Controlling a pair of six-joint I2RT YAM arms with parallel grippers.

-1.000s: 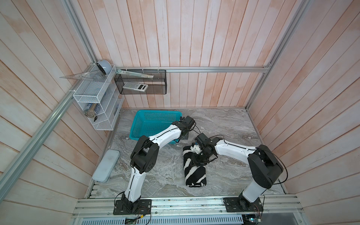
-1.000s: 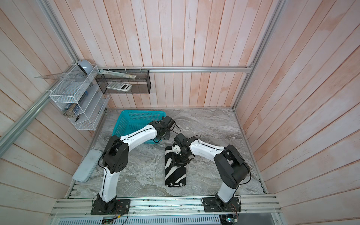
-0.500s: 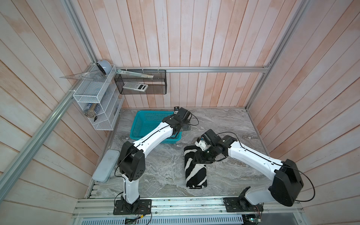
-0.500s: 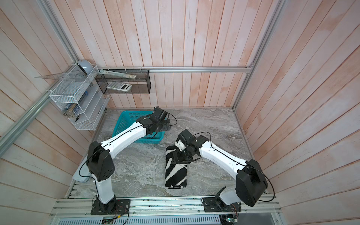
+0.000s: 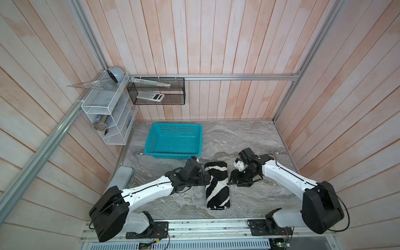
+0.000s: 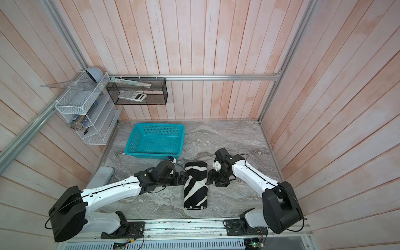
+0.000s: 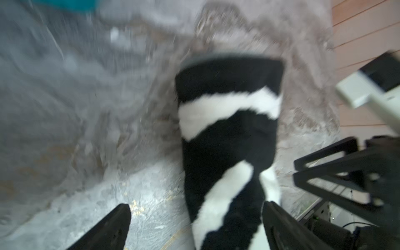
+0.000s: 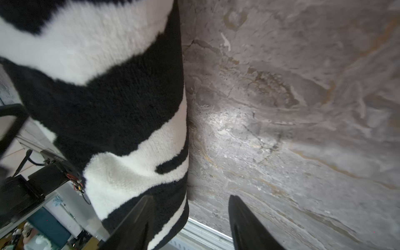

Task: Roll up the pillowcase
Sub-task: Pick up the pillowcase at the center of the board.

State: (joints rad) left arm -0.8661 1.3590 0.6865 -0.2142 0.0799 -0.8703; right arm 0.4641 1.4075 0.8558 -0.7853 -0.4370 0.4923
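Note:
The pillowcase [image 5: 217,186] [image 6: 195,186] lies rolled into a thick zebra-striped cylinder in the middle of the marble table, its length running front to back. My left gripper [image 5: 205,178] [image 6: 182,178] is at the roll's left side, open wide. In the left wrist view the pillowcase [image 7: 227,134] reaches in between the fingers of the left gripper [image 7: 194,214], close to one of them. My right gripper [image 5: 232,180] [image 6: 211,179] is open beside the roll's right side. In the right wrist view one finger of the right gripper [image 8: 190,207] overlaps the pillowcase [image 8: 104,97] edge and the other is over bare table.
A teal basket [image 5: 175,138] stands behind the roll at the back left. A flat grey lid [image 5: 121,178] lies by the left wall. White wire shelves [image 5: 108,112] and a black mesh box [image 5: 155,93] hang on the walls. The metal rail [image 5: 194,227] runs along the front.
The left arm swung from over the teal basket down to the roll's left side and its jaws opened. The right gripper drew off the roll's far end to its right side, jaws wider.

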